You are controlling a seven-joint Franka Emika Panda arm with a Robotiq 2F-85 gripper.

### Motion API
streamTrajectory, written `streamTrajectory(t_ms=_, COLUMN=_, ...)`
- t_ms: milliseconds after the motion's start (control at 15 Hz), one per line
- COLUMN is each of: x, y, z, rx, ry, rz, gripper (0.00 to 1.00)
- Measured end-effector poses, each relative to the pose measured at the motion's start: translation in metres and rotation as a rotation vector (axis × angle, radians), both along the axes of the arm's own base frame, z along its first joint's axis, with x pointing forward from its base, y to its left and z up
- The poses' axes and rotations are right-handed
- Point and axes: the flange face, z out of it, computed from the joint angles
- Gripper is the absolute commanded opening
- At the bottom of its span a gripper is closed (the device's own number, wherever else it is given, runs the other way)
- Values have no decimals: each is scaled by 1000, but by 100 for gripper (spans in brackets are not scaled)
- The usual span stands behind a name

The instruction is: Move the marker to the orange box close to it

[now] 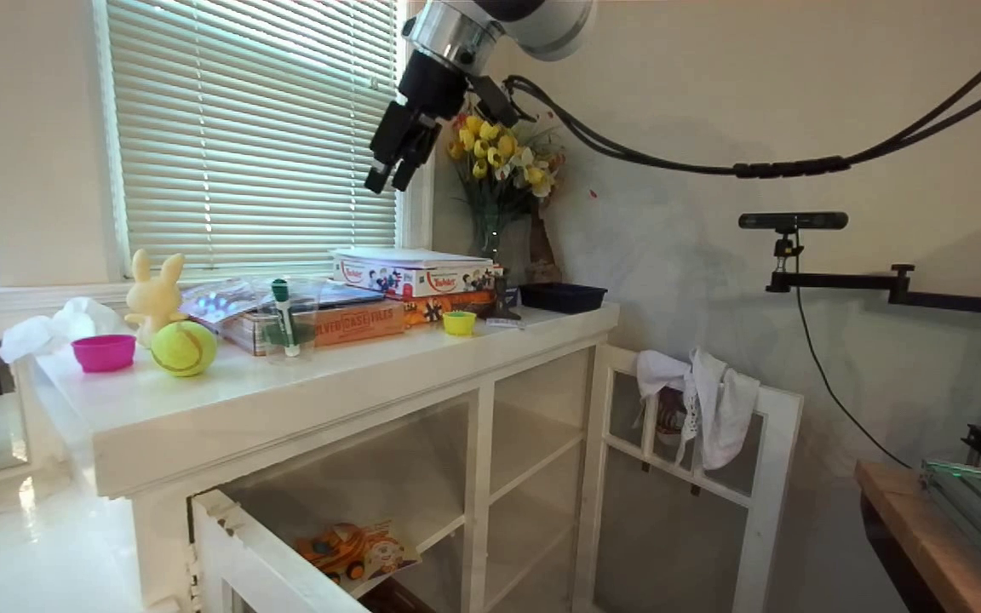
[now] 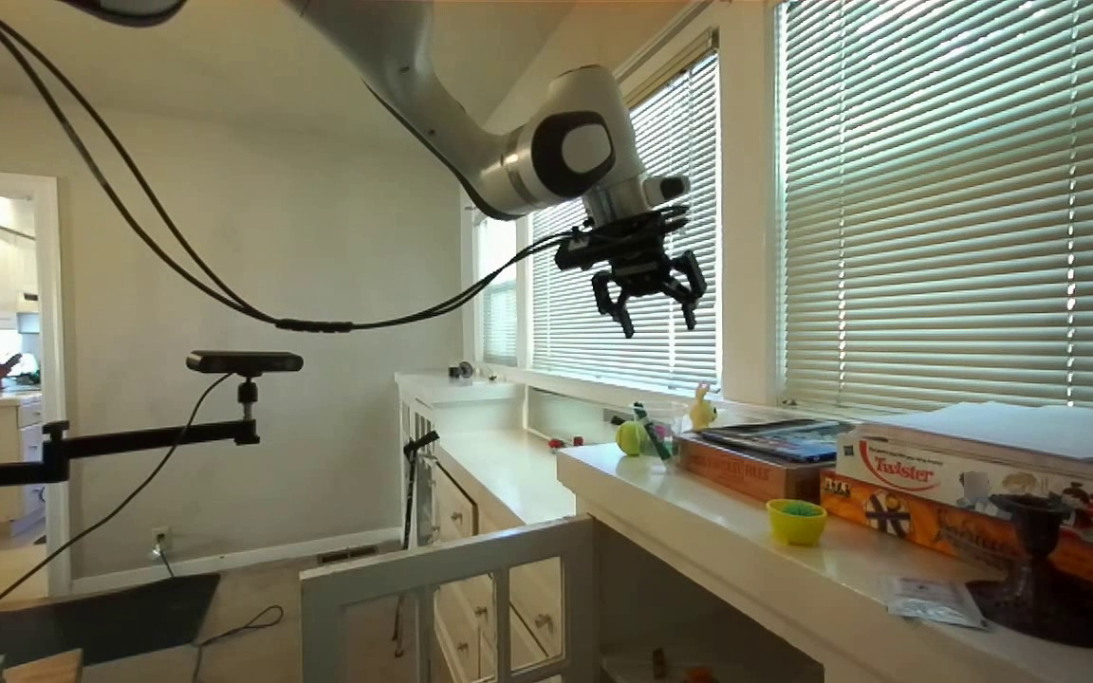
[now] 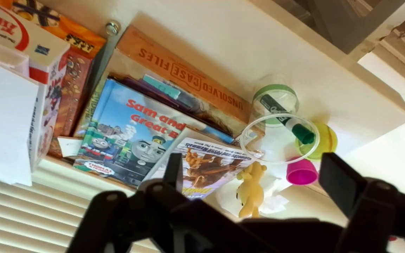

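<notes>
The marker (image 1: 284,317), dark green and white with a green cap, stands tilted inside a clear plastic cup (image 3: 280,161) on the white cabinet top. It also shows in the wrist view (image 3: 287,118) and an exterior view (image 2: 649,433). The orange box (image 1: 358,323), lettered "Unsolved Case Files", lies right beside the cup; it also shows in an exterior view (image 2: 722,469) and the wrist view (image 3: 188,72). Books lie on top of it. My gripper (image 1: 388,184) is open and empty, well above the cabinet top. Its spread fingers show in an exterior view (image 2: 659,328) and the wrist view (image 3: 251,170).
A tennis ball (image 1: 184,348), pink bowl (image 1: 104,352) and yellow bunny (image 1: 155,298) stand near the cup. A Twister box (image 2: 898,467) lies on another orange box (image 2: 945,531). A yellow bowl (image 2: 796,523) and dark candle holder (image 2: 1035,560) stand near the front edge. A window is behind.
</notes>
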Motion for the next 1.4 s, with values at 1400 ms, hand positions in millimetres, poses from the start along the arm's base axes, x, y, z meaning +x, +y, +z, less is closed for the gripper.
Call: streamTrajectory(t_ms=1400, x=85, y=-6, z=-21, rx=-38, ry=177, rz=807, gripper=100)
